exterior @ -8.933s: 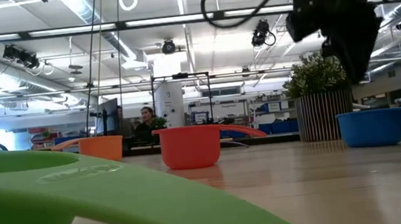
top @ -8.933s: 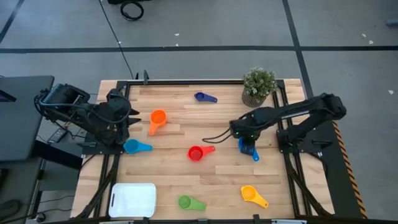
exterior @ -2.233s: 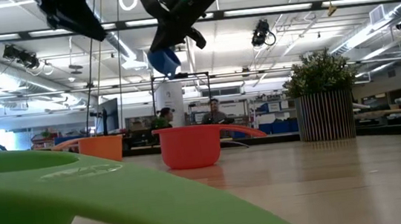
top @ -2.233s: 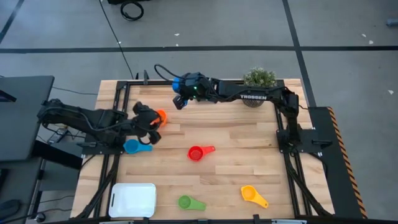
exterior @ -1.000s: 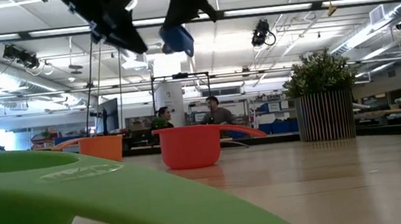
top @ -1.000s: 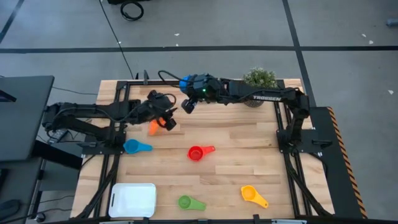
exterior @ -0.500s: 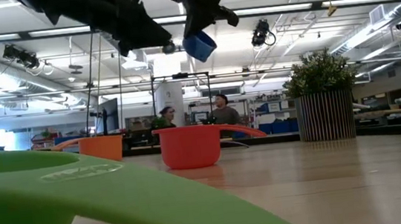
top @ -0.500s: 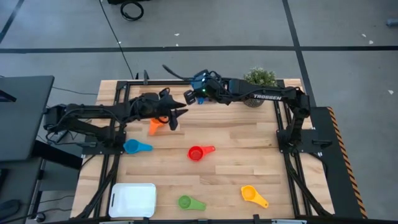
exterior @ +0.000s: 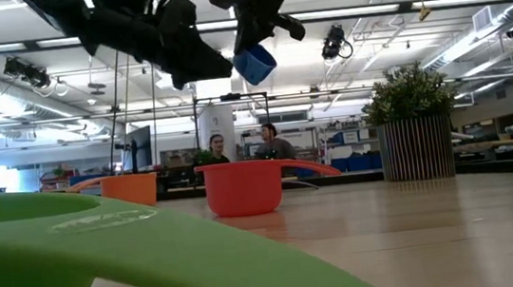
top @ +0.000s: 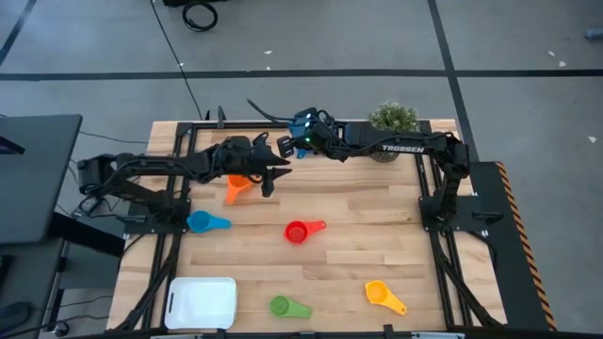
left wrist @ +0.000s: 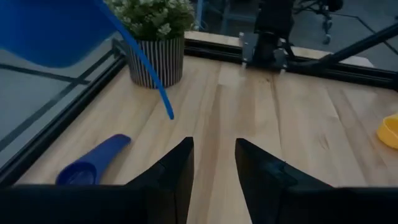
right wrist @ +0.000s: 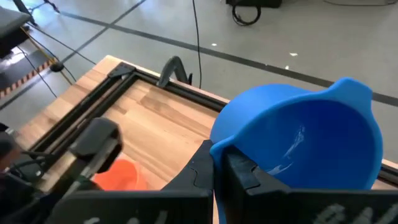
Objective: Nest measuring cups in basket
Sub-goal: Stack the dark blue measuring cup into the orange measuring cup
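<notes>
My right gripper point(right wrist: 225, 171) is shut on a blue measuring cup point(right wrist: 305, 137), held high over the table's far edge point(exterior: 254, 64). My left gripper point(left wrist: 214, 168) is open and empty, just left of and below that cup point(top: 279, 172). A navy cup point(left wrist: 93, 167) lies on the wood by the far rail. The orange cup point(top: 236, 188), light blue cup point(top: 203, 222), red cup point(top: 297, 231), yellow cup point(top: 382, 295) and green cup point(top: 283, 306) lie apart on the table. The white basket point(top: 201, 301) sits at the near left corner. My right gripper pinches the blue cup's wall at the rim point(right wrist: 219, 149), one finger inside the bowl and one outside. The cup is lifted clear of the table and tilted, its opening turned toward the wrist camera.
A plant in a striped round pot point(top: 391, 127) stands at the far right, close to the right arm. Black rails point(left wrist: 62, 118) frame the table. In the low view people sit in the room beyond the table.
My left gripper has swung toward the table's right edge and sunk a lot, tipping to point more level, and now sits beside the held blue cup. My right gripper has risen, moved sideways and turned, so the blue cup has shifted up and well left in the low view.
</notes>
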You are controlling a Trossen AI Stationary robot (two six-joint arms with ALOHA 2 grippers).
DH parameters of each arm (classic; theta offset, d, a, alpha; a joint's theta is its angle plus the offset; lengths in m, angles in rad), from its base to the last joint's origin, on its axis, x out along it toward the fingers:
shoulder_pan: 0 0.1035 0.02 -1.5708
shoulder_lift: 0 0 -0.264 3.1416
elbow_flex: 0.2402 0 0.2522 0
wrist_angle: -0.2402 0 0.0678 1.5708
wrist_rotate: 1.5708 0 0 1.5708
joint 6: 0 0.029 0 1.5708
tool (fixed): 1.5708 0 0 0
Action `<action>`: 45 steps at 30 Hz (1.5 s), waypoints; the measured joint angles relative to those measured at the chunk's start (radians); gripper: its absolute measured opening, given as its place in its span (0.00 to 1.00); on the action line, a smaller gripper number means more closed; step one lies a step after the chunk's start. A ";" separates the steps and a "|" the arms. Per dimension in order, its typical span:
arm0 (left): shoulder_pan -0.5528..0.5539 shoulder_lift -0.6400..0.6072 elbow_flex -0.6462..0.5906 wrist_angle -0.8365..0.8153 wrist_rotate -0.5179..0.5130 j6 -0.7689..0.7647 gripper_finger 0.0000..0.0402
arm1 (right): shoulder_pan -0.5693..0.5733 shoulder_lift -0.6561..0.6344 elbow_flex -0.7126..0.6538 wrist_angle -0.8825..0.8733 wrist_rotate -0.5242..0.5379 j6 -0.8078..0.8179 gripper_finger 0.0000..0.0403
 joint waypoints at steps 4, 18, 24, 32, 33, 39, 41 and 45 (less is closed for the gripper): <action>0.026 0.019 0.001 0.046 0.007 0.003 0.31 | 0.004 0.000 0.000 0.000 0.017 -0.002 0.02; 0.087 0.097 0.001 0.206 0.121 -0.009 0.31 | 0.021 0.000 0.000 0.010 0.018 -0.011 0.02; 0.095 0.142 0.001 0.300 0.121 -0.009 0.31 | 0.028 0.000 0.000 0.019 0.018 -0.022 0.02; 0.095 0.184 0.002 0.347 0.121 -0.016 0.31 | 0.039 0.000 0.000 0.032 0.018 -0.030 0.02; 0.095 0.184 0.002 0.345 0.120 -0.016 0.31 | 0.041 0.000 0.000 0.032 0.018 -0.031 0.02; 0.099 0.184 0.002 0.368 0.084 -0.013 0.31 | 0.044 0.000 0.000 0.033 0.018 -0.032 0.02; 0.099 0.184 0.002 0.365 0.080 0.007 0.31 | 0.044 0.000 0.000 0.034 0.018 -0.038 0.02; 0.098 0.183 0.002 0.375 0.080 0.041 0.31 | 0.045 0.000 0.000 0.034 0.018 -0.048 0.02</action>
